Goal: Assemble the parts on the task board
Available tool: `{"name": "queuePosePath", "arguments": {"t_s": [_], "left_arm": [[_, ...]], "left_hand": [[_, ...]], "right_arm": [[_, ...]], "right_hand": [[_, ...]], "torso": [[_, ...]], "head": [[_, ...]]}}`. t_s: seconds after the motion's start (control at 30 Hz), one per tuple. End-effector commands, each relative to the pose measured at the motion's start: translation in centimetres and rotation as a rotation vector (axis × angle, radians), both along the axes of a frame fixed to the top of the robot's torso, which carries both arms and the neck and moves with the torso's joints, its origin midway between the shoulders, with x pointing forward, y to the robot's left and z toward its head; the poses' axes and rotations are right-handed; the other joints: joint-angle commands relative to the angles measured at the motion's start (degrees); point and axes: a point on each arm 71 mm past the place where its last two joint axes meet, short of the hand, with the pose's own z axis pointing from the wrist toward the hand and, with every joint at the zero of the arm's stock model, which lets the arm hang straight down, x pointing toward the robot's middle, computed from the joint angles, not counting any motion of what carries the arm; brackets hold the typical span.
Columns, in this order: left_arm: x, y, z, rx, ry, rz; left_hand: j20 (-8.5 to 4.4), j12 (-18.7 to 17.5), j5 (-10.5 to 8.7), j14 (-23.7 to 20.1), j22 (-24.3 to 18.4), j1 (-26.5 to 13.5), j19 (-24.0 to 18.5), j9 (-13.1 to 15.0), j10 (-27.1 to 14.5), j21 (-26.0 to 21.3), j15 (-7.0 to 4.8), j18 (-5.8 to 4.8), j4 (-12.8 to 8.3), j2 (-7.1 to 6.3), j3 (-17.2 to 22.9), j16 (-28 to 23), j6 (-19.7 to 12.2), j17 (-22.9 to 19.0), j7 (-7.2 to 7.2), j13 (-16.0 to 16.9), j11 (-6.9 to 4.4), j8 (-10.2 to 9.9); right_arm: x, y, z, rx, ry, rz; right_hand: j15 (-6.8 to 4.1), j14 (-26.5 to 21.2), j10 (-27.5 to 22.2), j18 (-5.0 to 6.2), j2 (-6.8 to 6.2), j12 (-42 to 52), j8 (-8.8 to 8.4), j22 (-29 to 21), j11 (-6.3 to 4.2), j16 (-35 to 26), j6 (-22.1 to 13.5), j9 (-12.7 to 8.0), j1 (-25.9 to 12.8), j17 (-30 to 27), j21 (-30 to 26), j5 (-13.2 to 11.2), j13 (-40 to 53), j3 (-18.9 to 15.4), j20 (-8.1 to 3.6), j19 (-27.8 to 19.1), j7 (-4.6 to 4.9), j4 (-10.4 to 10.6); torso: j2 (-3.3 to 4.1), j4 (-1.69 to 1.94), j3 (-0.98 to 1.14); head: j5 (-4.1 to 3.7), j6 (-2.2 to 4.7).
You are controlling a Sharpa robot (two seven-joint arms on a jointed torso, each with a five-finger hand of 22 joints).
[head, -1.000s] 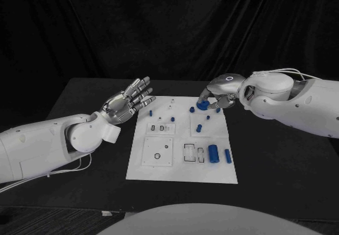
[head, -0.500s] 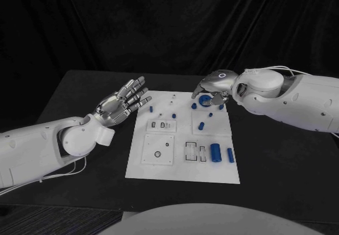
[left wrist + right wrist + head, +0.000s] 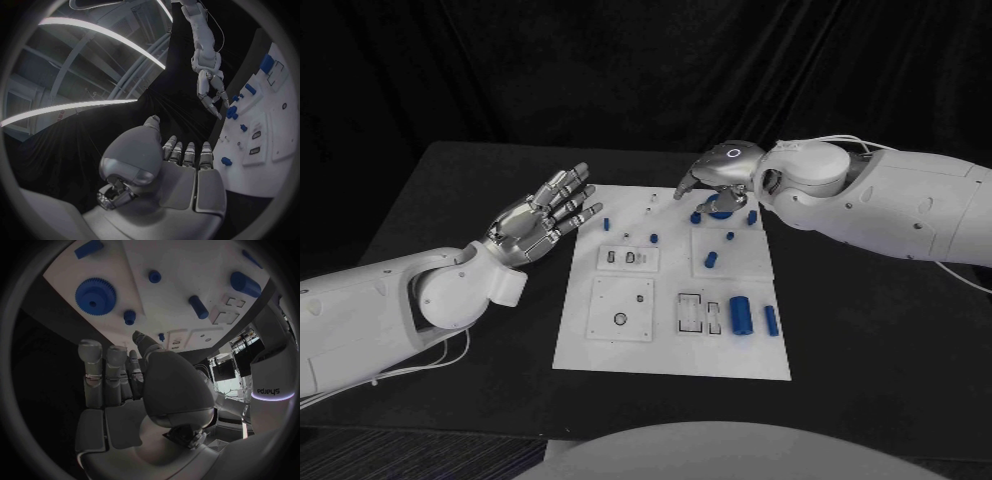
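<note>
The white task board [image 3: 668, 345] lies in the middle of the table with several blue parts on it. A blue gear [image 3: 720, 209] lies flat near the board's far right corner, also seen in the right wrist view as the gear [image 3: 95, 294]. My right hand [image 3: 718, 183] hovers just over it; its fingers [image 3: 103, 372] are stretched out and clear of the gear, holding nothing. My left hand [image 3: 542, 215] is held palm up with its fingers spread beside the board's left edge, empty; the left wrist view shows the same hand [image 3: 169, 170].
A thick blue cylinder [image 3: 737, 310] and a slim one [image 3: 769, 319] lie at the board's near right. Small blue pegs [image 3: 710, 260] stand further back. A black-rimmed round hole sits in a raised square white plate. Black table [image 3: 877, 330] surrounds the board.
My right hand has swung left over the gear and come lower, its fingers about as open as before. The left hand has barely moved.
</note>
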Motion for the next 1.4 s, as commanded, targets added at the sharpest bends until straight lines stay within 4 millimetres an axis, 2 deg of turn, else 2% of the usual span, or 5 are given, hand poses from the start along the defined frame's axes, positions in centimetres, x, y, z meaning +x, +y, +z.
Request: {"name": "queuePosePath", "arguments": {"t_s": [0.03,0.33,0.6,1.0,1.4], "left_arm": [[0.0,-0.3,0.2,-0.020,-0.013,-0.015],[0.1,-0.3,0.2,-0.018,-0.011,-0.017],[0.2,-0.2,0.1,-0.016,-0.011,-0.018],[0.3,-0.2,0.1,-0.014,-0.011,-0.018],[0.4,-0.2,0.1,-0.014,-0.011,-0.020]], "left_hand": [[0.53,0.29,0.32,-0.03,-0.09,0.62,-0.05,0.07,0.04,-0.20,0.51,0.25,-0.06,-0.10,0.24,-0.21,0.10,-0.05,0.18,0.07,0.50,0.29],[0.62,0.25,0.72,-0.03,-0.09,0.76,-0.05,0.06,0.01,-0.20,0.58,0.26,-0.32,-0.10,0.43,-0.21,0.04,-0.05,0.22,0.05,0.57,0.29],[0.67,0.23,0.94,-0.03,-0.09,0.83,-0.05,0.06,-0.01,-0.20,0.63,0.26,-0.46,-0.07,0.55,-0.21,-0.01,-0.05,0.23,0.04,0.59,0.28],[0.80,0.20,1.31,-0.03,-0.09,0.96,-0.05,0.06,-0.03,-0.20,0.74,0.28,-0.71,-0.01,0.81,-0.21,-0.05,-0.05,0.22,0.03,0.59,0.29],[0.88,0.22,1.71,-0.03,-0.09,1.08,-0.05,0.07,-0.03,-0.20,0.79,0.29,-0.98,-0.02,1.04,-0.21,-0.04,-0.05,0.25,0.04,0.63,0.32]], "right_arm": [[0.0,0.1,-0.2,0.008,-0.020,0.023],[0.2,0.1,-0.7,-0.001,-0.008,0.021],[0.0,-0.1,-0.8,-0.004,0.002,0.031],[0.1,-0.5,-1.2,-0.020,0.021,0.014],[0.3,-0.9,-2.0,-0.029,0.035,-0.004]], "right_hand": [[-0.03,0.52,0.88,-1.16,-0.04,0.45,0.51,1.01,0.04,0.35,0.58,0.15,-0.86,0.29,0.78,-0.33,0.11,0.11,-0.05,0.64,-0.07,0.44],[0.00,1.04,1.33,-1.20,-1.29,0.46,1.14,2.13,0.10,0.67,1.83,0.64,-3.67,0.40,1.05,-3.94,0.01,-1.46,-0.02,0.78,0.02,2.61],[0.02,1.59,1.93,-1.36,-1.57,0.80,1.56,3.25,0.25,1.35,2.72,0.96,-4.89,1.20,1.75,-3.42,0.18,-2.13,-0.01,1.33,0.41,3.92],[0.24,2.49,2.49,-1.71,-0.77,0.91,0.99,5.49,0.64,2.95,2.26,0.96,-4.75,3.31,3.12,1.37,0.30,-1.36,0.17,2.29,0.17,4.40],[0.28,2.91,2.90,-1.92,-0.64,0.18,1.39,7.24,0.71,4.25,4.91,1.36,-3.58,4.87,4.15,3.99,0.03,0.35,0.23,2.81,1.12,3.28]], "torso": [[0.41,0.25,0.06],[0.38,0.33,0.01],[0.33,0.35,-0.05],[0.13,0.12,-0.09],[0.08,0.16,-0.13]], "head": [[-0.02,0.20],[0.14,0.15],[0.23,-0.04],[0.28,-0.28],[0.27,-0.45]]}}
